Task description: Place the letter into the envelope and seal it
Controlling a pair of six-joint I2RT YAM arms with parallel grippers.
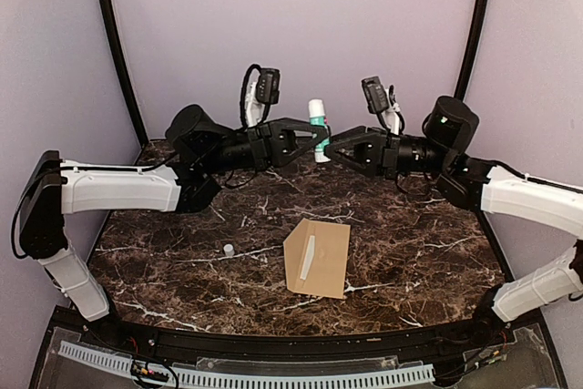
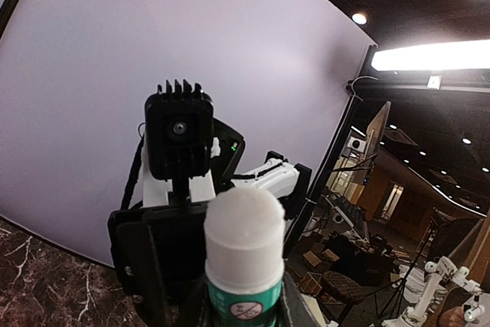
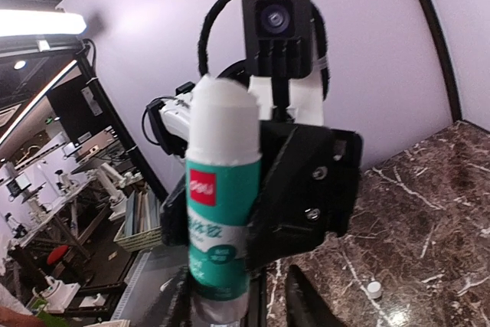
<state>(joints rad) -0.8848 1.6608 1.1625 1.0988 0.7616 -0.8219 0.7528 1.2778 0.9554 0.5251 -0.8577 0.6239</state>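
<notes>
The brown envelope lies flat on the marble table, near the middle, with a pale strip across its left part. The strip is the letter's edge, showing in the envelope's opening. Both arms are raised at the back, tips facing each other around an upright green-and-white glue stick, uncapped, its white tip up. My left gripper is shut on the stick's body. My right gripper stands open at the stick's base, with a gap between the stick and its right finger.
A small white cap stands on the table left of the envelope, also visible in the right wrist view as the cap. The dark marble table is ringed by a curved lilac backdrop. A white perforated rail runs along the near edge.
</notes>
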